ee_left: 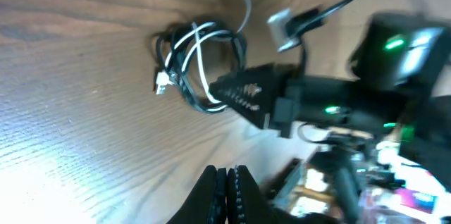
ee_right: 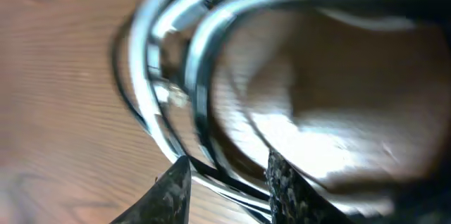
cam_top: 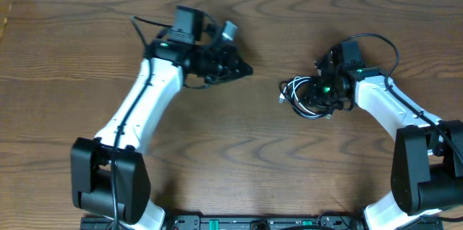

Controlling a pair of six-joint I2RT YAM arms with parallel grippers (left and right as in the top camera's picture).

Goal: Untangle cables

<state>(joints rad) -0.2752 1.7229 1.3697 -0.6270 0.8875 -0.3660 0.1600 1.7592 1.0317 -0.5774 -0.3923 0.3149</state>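
Observation:
The black and white cables (cam_top: 298,94) lie tangled in one small coil on the wooden table right of centre. The coil also shows in the left wrist view (ee_left: 201,65), with a white plug (ee_left: 161,83) at its left side. My right gripper (cam_top: 318,97) is down at the coil's right edge. In the right wrist view its fingers (ee_right: 227,178) are open, and blurred black and white strands (ee_right: 176,90) run between and just past the tips. My left gripper (cam_top: 244,69) is shut and empty, well left of the coil and off the table; its closed tips show in the left wrist view (ee_left: 227,182).
The right arm's own thick black wire (cam_top: 376,42) loops above its wrist. The left arm's wire and a grey connector (cam_top: 229,30) stick out behind the left wrist. The table's far edge runs along the top of the overhead view.

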